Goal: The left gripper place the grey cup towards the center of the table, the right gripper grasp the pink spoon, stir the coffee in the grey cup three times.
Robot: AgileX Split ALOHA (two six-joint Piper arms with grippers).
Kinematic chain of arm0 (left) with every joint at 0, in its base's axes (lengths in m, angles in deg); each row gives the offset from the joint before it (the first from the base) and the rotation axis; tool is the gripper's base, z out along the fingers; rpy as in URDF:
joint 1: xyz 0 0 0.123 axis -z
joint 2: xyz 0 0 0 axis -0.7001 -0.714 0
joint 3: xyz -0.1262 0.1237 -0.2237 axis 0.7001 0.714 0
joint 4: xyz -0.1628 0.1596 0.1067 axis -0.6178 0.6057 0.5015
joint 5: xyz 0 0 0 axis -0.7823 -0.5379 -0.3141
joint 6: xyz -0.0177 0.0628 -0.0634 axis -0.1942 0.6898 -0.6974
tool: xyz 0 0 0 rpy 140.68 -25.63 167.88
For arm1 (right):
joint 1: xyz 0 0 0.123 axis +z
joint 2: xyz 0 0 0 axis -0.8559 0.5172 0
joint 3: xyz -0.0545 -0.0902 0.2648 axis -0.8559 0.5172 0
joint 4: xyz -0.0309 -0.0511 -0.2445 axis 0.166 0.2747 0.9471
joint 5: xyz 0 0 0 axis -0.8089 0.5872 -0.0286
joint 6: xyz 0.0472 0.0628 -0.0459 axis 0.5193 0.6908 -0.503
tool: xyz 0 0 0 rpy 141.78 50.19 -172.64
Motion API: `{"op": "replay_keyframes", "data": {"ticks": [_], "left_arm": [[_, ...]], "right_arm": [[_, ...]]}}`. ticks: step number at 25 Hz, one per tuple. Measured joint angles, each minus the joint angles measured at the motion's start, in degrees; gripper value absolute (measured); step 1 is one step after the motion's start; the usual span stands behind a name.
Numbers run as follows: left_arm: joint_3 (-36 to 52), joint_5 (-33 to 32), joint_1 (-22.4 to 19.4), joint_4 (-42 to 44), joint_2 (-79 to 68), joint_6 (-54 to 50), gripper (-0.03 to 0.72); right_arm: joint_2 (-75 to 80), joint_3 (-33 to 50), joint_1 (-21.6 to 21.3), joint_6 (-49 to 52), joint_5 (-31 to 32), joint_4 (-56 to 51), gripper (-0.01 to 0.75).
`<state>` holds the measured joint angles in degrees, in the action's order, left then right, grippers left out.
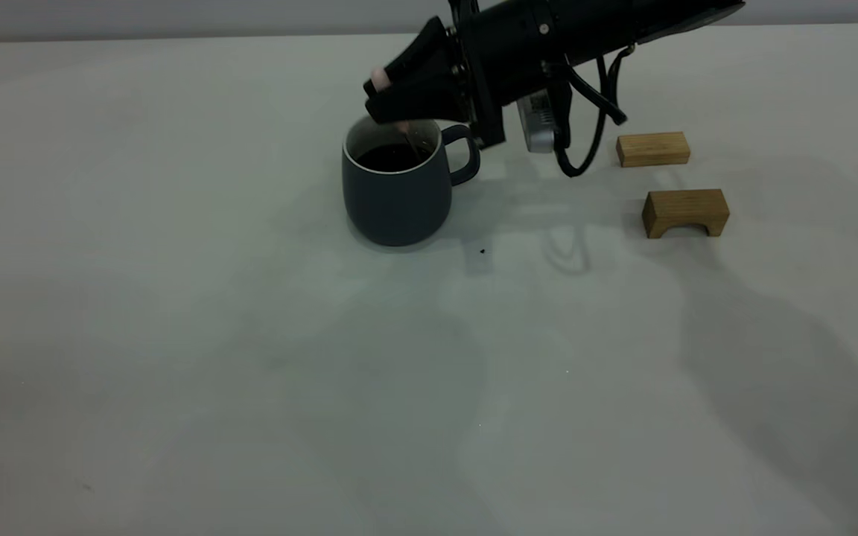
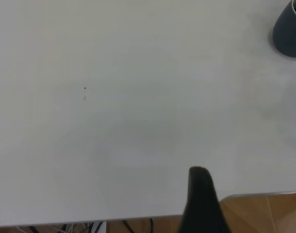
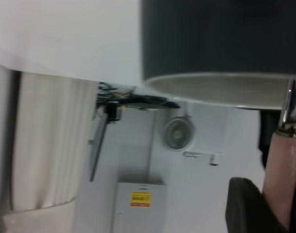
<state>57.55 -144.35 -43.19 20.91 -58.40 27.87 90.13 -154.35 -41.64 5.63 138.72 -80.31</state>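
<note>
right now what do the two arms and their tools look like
The right arm is a thick black tube ending in a tapered black tool, the right gripper. Black cables loop below it beside a silver boxy part, and a small round silver screw sits on the casing. Of the left gripper only one dark, blunt, rounded finger shows, with no cables or markings visible.

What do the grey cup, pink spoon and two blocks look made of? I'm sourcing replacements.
Grey cup: probably glazed ceramic, matte outside, pale inside, white rim. Pink spoon: shiny metal stem, smooth pink handle, maybe plastic or ceramic. Flat block and arched block: light wood with visible grain.
</note>
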Motion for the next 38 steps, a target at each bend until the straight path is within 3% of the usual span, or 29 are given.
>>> {"op": "replay_keyframes", "data": {"ticks": [4, 8, 15, 19, 22, 27, 33, 38], "left_arm": [[0.0, 0.0, 0.0, 0.0, 0.0, 0.0, 0.591], [0.0, 0.0, 0.0, 0.0, 0.0, 0.0, 0.591], [0.0, 0.0, 0.0, 0.0, 0.0, 0.0, 0.591], [0.0, 0.0, 0.0, 0.0, 0.0, 0.0, 0.591], [0.0, 0.0, 0.0, 0.0, 0.0, 0.0, 0.591], [0.0, 0.0, 0.0, 0.0, 0.0, 0.0, 0.591], [0.0, 0.0, 0.0, 0.0, 0.0, 0.0, 0.591], [0.0, 0.0, 0.0, 0.0, 0.0, 0.0, 0.591]], "right_arm": [[0.0, 0.0, 0.0, -0.7, 1.9, 1.1, 0.128], [0.0, 0.0, 0.0, -2.4, 2.4, 1.4, 0.174], [0.0, 0.0, 0.0, -7.5, 3.2, 2.5, 0.452], [-1.0, -0.4, -0.5, -17.1, 5.4, 3.3, 0.612], [-4.2, -0.4, -1.9, -26.2, 5.9, 6.8, 0.673], [-12.8, -1.3, -5.4, -41.1, 6.6, 20.4, 0.638], [-25.1, -4.1, -7.9, -48.1, 8.0, 38.7, 0.483], [-35.4, -4.9, -8.5, -50.9, 9.1, 44.6, 0.359]]}}
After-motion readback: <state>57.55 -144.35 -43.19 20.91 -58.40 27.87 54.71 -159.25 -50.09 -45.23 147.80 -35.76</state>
